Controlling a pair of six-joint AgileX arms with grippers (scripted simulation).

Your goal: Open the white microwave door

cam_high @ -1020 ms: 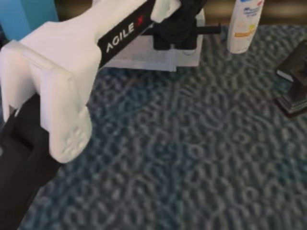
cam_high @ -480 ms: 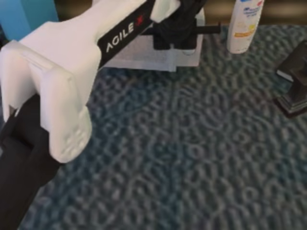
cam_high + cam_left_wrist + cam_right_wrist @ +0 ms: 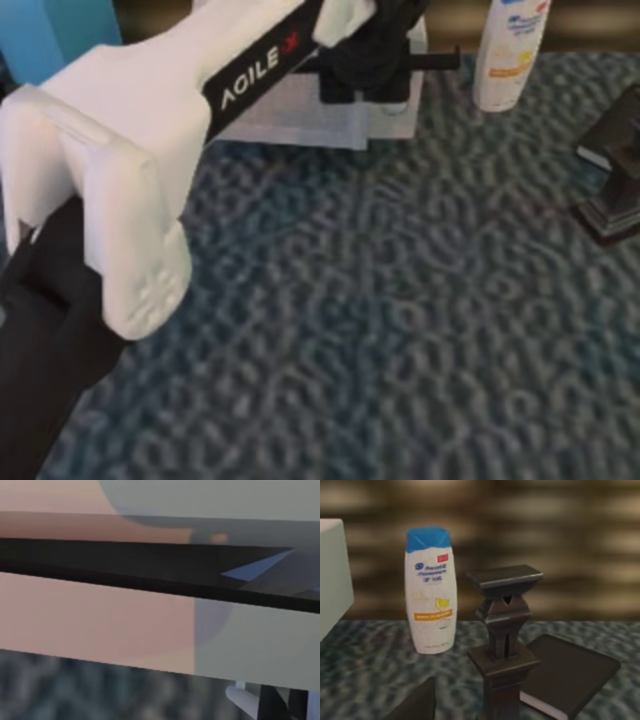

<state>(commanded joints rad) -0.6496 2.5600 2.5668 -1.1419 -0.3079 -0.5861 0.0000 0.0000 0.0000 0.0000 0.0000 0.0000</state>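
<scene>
White left arm (image 3: 130, 150), black "AGILEX" stripe, black wrist.

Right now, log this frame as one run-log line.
task: open door | left gripper: at white microwave front, far side | door: state unclear, arm covers it | right arm: out of view | nearby: shampoo bottle, dark stand

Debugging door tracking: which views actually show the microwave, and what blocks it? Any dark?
Top view: left arm crosses the frame and covers most of the microwave, with the left gripper at its front. Left wrist view: filled by flat surfaces and a dark band, parts not tellable. Right wrist view: unblocked, shows bottle and stand, only a microwave corner. None dark.
</scene>
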